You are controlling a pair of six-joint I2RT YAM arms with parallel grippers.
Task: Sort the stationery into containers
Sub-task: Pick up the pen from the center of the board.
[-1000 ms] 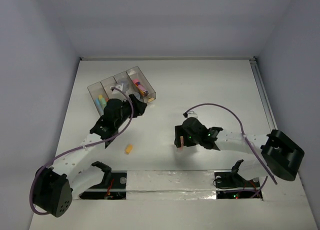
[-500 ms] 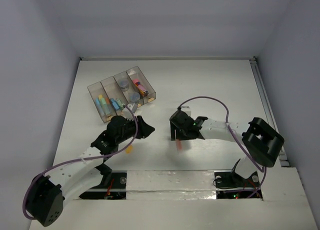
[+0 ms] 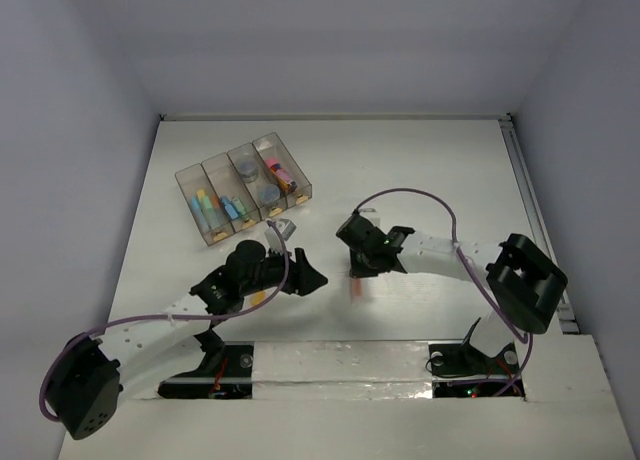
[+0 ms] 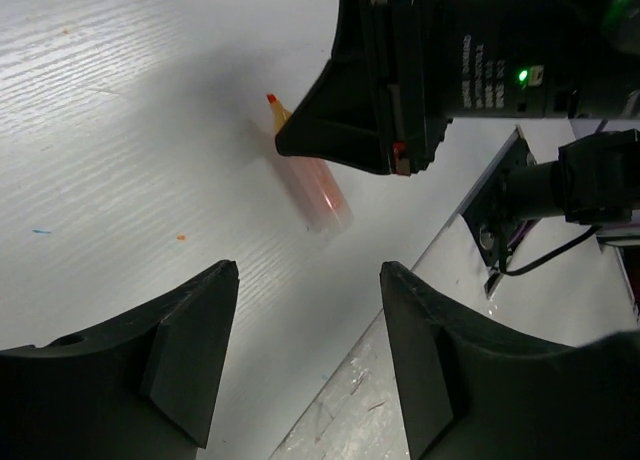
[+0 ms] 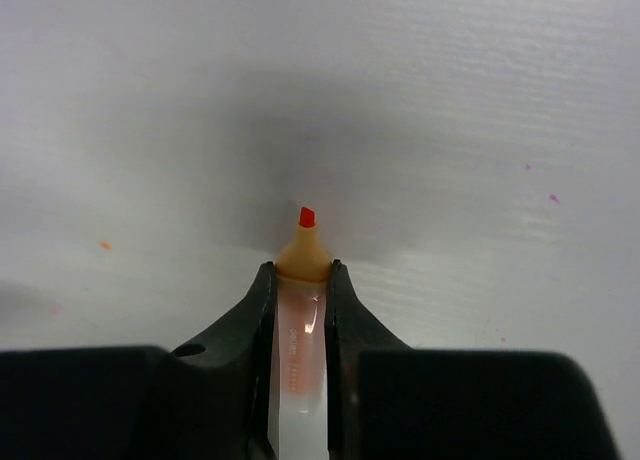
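Observation:
My right gripper [image 5: 300, 270] is shut on an orange highlighter [image 5: 298, 330] with a clear barrel, whose red tip pokes out past the fingertips just above the white table. In the top view that highlighter [image 3: 358, 289] is at mid-table under the right gripper [image 3: 360, 270]. My left gripper [image 3: 306, 278] stands open and empty just left of it. In the left wrist view the highlighter [image 4: 312, 188] lies ahead of the left gripper [image 4: 308, 272]. The clear four-compartment tray [image 3: 188, 180] at the back left holds pens, blocks and grey pots.
A small grey-and-white piece [image 3: 283, 226] of the left arm shows just off the tray's near right corner. A small orange-yellow piece [image 3: 258, 298] shows beside the left forearm. The right arm's cable loops above its wrist.
The right gripper has shut on the orange highlighter. The left arm has drawn back from the tray toward the front right, and its jaws have opened wider.

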